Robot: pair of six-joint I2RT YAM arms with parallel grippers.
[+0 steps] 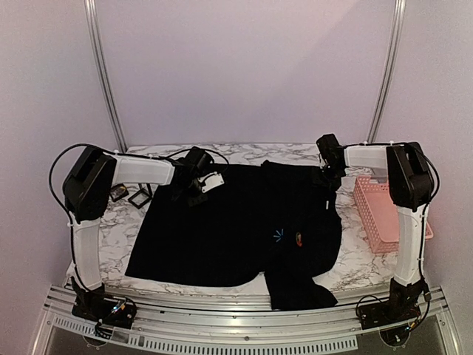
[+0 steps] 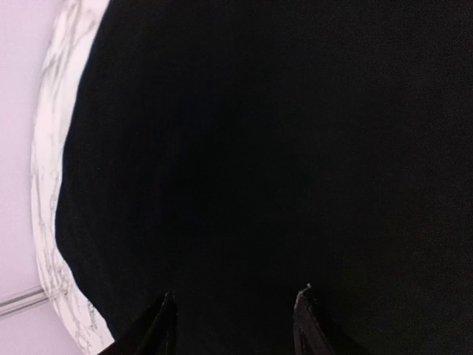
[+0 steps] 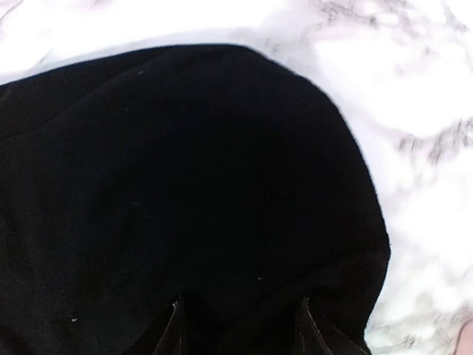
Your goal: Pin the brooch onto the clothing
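The shirt (image 1: 222, 222) is lying flat on the worktop (image 1: 111, 237), and a small reddish thing that is probably the brooch (image 1: 298, 239) is sitting on it just right of the blue starburst mark (image 1: 278, 235); its long axis is too small to tell. The left end effector (image 1: 194, 196) and the right end effector (image 1: 327, 181) are both hanging spread over the shirt's far edge, pinching nothing. The brooch is lying toward the near edge from both, nearer the right one.
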